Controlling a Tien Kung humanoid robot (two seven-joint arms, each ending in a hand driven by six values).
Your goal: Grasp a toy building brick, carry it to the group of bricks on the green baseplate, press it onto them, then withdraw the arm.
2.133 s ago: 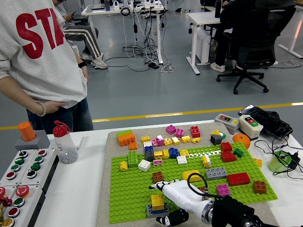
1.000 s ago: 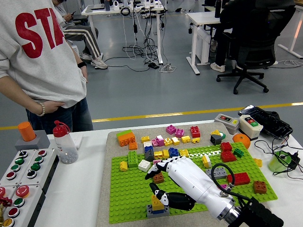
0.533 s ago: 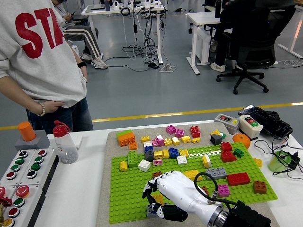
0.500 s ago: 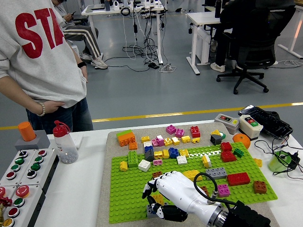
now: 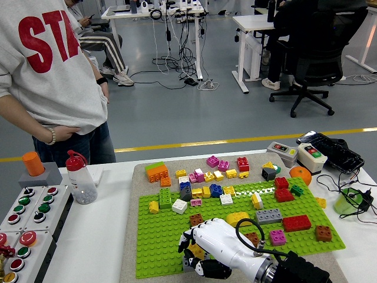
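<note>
The brick (image 5: 197, 252) is yellow and sits on a gray brick (image 5: 187, 263), down at 6 o'clock on the green baseplate (image 5: 159, 244). Most of it is hidden under the robot's right hand (image 5: 212, 244), so only a small yellow bit shows.

There is one baseplate, one white robot hand and one person (image 5: 53, 76) standing at 10 o'clock with a hand in a pocket. One clear bottle (image 5: 79, 177) with a red cap stands at 9 o'clock. Many small bricks lie on the plate, too many to count well. One red flat brick (image 5: 296, 223) lies at 3 o'clock.

The hand's fingers (image 5: 187, 239) are curled down over the yellow brick, with the thumb below it. They look closed around it.
</note>
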